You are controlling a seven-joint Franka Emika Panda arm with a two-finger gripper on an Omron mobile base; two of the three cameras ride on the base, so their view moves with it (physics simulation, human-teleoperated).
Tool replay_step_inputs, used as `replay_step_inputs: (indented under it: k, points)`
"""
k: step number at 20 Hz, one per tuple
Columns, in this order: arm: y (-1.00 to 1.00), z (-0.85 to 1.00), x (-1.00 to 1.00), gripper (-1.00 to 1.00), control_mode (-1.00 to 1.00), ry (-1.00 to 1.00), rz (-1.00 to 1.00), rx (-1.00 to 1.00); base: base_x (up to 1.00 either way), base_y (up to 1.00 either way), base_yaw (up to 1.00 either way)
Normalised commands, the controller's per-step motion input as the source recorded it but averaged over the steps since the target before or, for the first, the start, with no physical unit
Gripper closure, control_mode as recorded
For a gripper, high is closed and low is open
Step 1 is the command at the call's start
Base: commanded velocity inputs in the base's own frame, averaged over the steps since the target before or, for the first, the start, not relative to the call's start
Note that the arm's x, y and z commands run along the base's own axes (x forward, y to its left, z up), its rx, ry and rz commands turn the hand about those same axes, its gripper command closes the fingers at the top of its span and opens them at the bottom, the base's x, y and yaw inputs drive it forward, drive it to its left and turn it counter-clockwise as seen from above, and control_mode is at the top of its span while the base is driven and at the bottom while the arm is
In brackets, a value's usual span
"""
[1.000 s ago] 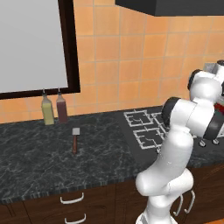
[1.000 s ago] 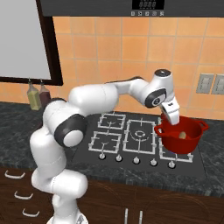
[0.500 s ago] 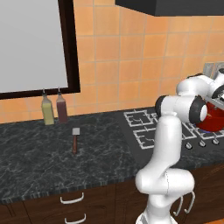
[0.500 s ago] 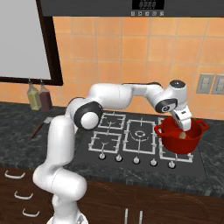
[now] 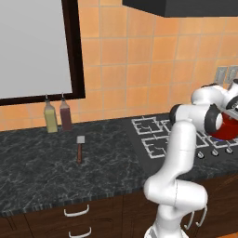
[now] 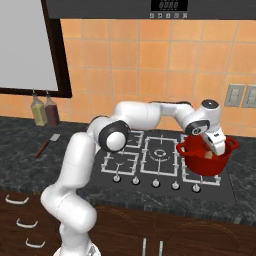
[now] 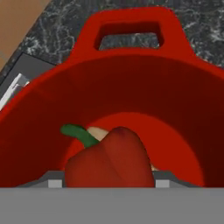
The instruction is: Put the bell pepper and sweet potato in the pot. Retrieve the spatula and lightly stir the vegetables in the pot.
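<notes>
The pot [image 6: 206,157] is sitting on the stove's right burner, and the gripper [image 6: 218,145] is dipping inside, jaws clasping the bell pepper [image 7: 109,159]. Releasing too high risks a bounce out; the spatula [image 5: 80,148] is waiting well away.

The pot [image 7: 131,87] looks like smooth enamelled metal, bright red with a soft sheen. Inside it the bell pepper [image 7: 109,162] has a glossy, waxy skin. The bench [image 5: 56,167] is polished black stone speckled white. On it at nine o'clock, the spatula [image 5: 80,148] shows a matt grey blade and a dark wood-like handle.
</notes>
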Motion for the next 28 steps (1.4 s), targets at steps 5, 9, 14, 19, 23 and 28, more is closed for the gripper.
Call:
replay_step_inputs:
  k: [5,9,14,19,23,28]
  points:
    - [0.09,-0.46,0.09,-1.00,-1.00,-0.02,0.00,-0.23,0.00,0.00,0.00]
    - [0.00,0.01,0.01,-1.00,-1.00,-0.02,0.00,-0.06,0.00,0.00,0.00]
    - [0.07,0.33,0.00,-1.00,-1.00,0.00,0.00,0.00,0.00,0.00,0.00]
    - [0.16,0.93,-0.25,-1.00,-1.00,-0.03,0.00,0.00,0.00,0.00,0.00]
    - [0.50,0.87,-0.56,-1.00,-1.00,0.00,0.02,0.00,0.00,0.00,0.00]
    - [0.99,0.49,-0.98,-1.00,-1.00,0.01,0.16,0.00,0.00,0.00,0.00]
